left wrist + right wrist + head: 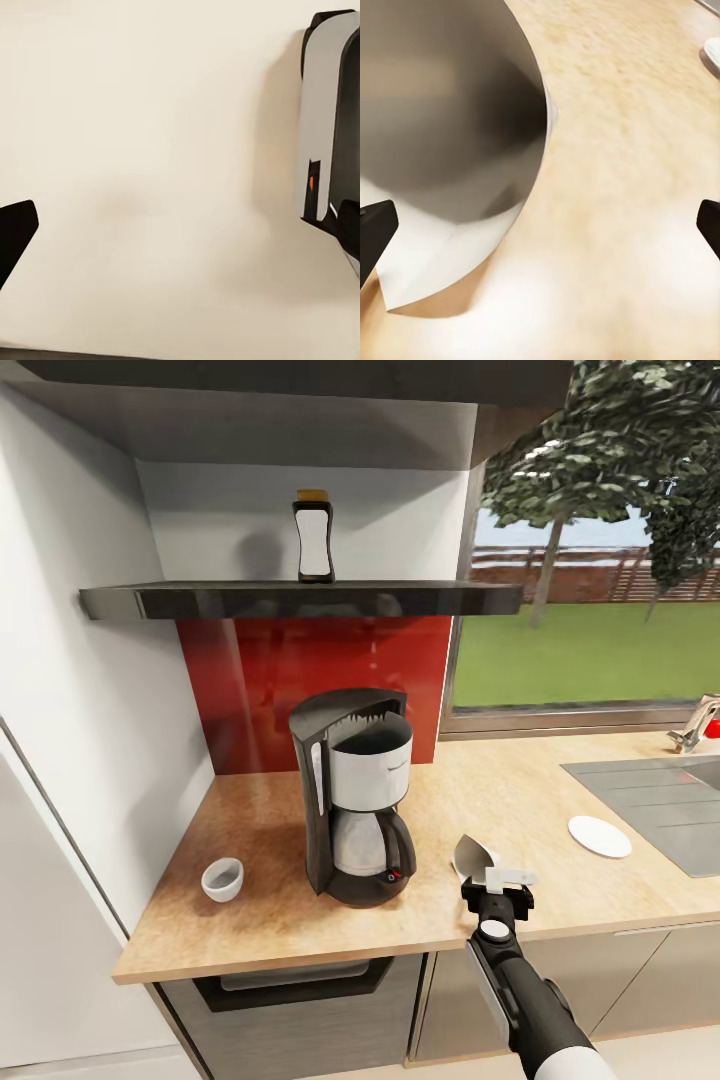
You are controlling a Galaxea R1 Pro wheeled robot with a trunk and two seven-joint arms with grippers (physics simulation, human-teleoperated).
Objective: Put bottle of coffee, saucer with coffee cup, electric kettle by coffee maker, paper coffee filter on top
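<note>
The coffee maker (352, 800) stands on the kitchen countertop (270, 920), near the red backsplash. Above it, the bottle of coffee (314, 540) stands upright on the kitchen shelf (300, 600). A white coffee cup (222, 879) sits left of the machine. The saucer (599, 836) (712, 54) lies to the right, beside the sink. The paper coffee filter (472, 856) (457, 142) lies on its side on the counter. My right gripper (497, 888) (540, 229) is open just in front of it, one fingertip (375, 232) close to its edge. The left gripper (180, 232) is open. The electric kettle is out of view.
A grey sink basin (660, 800) with a faucet (695, 725) takes up the counter's right end, under a window. A white wall (90, 690) bounds the counter on the left. The left wrist view faces a plain beige surface, with a grey and black robot part (330, 127) at one side.
</note>
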